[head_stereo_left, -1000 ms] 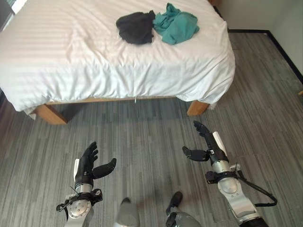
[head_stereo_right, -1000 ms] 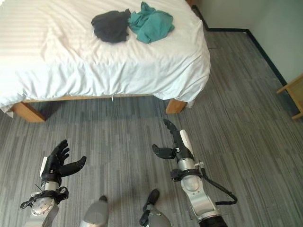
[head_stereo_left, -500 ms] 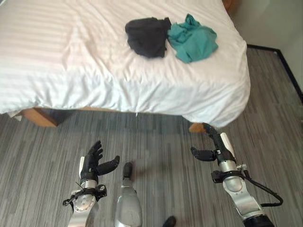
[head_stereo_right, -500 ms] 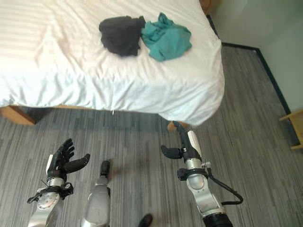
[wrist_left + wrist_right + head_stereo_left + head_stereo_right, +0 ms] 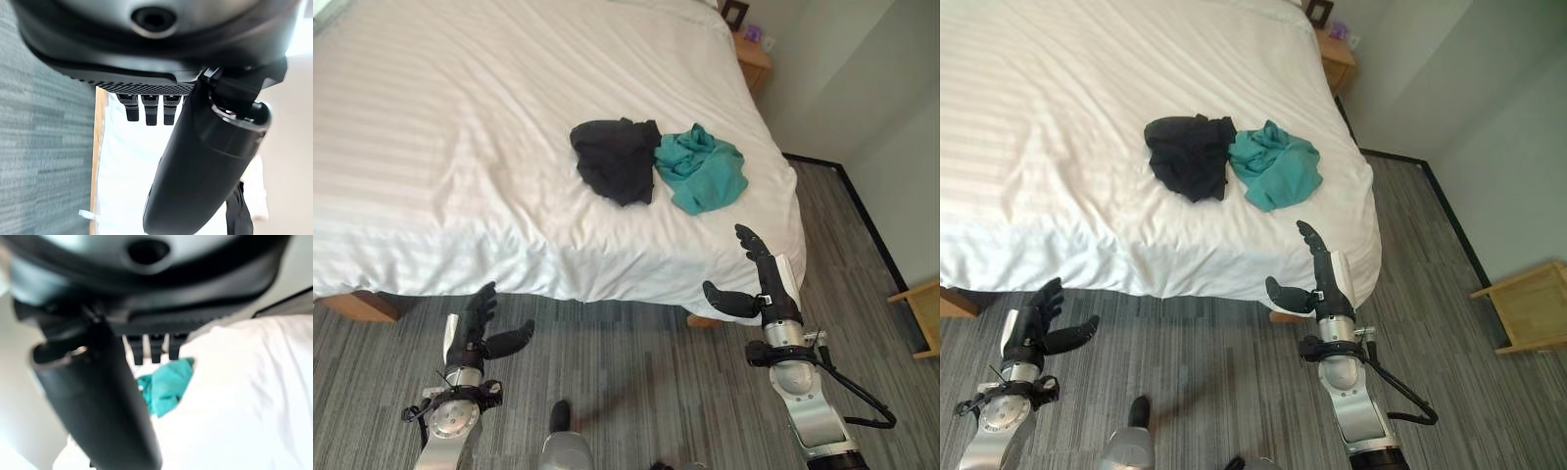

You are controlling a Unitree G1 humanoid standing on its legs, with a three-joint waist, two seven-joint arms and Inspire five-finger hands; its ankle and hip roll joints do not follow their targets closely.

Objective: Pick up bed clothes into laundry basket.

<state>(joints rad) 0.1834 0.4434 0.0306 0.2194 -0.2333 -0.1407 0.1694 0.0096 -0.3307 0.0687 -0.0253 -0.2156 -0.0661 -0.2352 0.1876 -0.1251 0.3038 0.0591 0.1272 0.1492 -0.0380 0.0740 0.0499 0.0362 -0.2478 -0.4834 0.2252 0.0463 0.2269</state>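
Both robot hands hover spread, left over grey carpet beside white bed, right over the bed's near right corner.

Two garments are lying on the bed, touching: dark garment left, second garment right, near the bed's right edge. Nightstand is standing behind, right of the bed. Small table is sitting far right on the floor.
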